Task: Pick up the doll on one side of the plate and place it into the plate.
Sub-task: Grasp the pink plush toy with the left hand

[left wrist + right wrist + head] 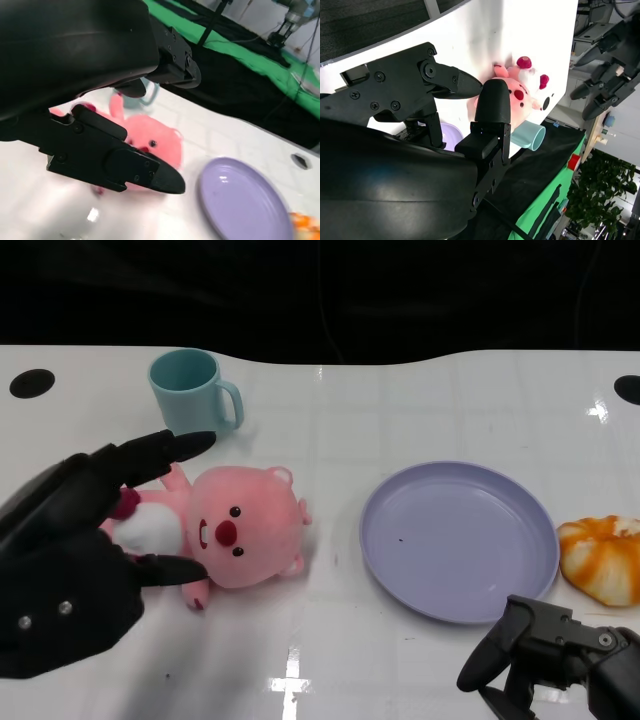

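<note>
A pink plush doll (225, 530) with a red nose lies on the white table to the left of the lilac plate (458, 537). It shows too in the left wrist view as the doll (150, 140) beside the plate (245, 205), and in the right wrist view as the doll (522, 92). My left hand (75, 540) hovers at the doll's left side with its fingers spread around the doll's body, holding nothing. My right hand (555, 655) hovers near the table's front edge, below the plate, with fingers closed and nothing in them.
A teal mug (190, 388) stands behind the doll. An orange and white bun-like toy (605, 555) lies right of the plate. The table's far edge meets a black backdrop.
</note>
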### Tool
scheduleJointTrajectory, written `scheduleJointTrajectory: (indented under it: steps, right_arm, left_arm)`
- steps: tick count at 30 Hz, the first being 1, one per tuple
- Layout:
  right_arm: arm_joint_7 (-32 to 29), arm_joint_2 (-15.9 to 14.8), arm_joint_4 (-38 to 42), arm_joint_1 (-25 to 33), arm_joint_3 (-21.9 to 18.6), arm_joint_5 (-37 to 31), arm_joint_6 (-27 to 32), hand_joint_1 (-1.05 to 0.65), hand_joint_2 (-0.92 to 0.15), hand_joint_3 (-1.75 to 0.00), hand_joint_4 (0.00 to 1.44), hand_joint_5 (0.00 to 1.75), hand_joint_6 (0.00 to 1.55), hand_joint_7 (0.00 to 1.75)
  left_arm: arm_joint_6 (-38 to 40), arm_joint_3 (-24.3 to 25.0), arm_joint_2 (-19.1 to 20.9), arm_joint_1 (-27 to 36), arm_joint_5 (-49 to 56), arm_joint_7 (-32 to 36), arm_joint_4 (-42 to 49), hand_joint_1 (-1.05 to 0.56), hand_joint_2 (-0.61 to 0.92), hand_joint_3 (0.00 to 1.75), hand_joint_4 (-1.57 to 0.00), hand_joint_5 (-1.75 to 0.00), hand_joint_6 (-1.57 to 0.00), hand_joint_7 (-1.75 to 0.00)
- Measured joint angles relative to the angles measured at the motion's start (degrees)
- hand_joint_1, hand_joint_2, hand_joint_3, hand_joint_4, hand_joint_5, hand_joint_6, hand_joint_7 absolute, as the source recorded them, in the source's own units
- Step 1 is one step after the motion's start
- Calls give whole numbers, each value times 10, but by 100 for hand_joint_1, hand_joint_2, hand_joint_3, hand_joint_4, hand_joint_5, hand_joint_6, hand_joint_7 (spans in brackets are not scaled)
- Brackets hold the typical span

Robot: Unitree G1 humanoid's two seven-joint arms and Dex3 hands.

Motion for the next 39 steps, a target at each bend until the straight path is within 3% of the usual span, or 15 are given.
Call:
scheduleJointTrajectory:
  steps: [5,12,18,39]
  right_arm:
    - [-1,0,0,2,0,-1,0,-26,-76,-69,64,164,57,133]
    - [-2,0,-3,7,1,-1,2,-26,-76,-69,64,164,57,133]
    - [-2,0,-5,10,1,-1,2,-26,-77,-68,64,164,57,133]
    - [-2,-2,-23,21,1,-5,9,-29,-77,-67,64,164,57,133]
  left_arm:
    - [-5,-15,7,-19,44,0,17,-65,92,1,0,-48,-25,-2]
    - [-26,-94,27,-111,174,-12,135,-66,92,3,0,-38,-23,-1]
    - [-47,-135,24,-168,212,-21,229,-66,91,1,0,-35,-20,0]
    - [-96,-238,-62,-288,287,6,528,-66,92,1,-6,-22,-23,0]
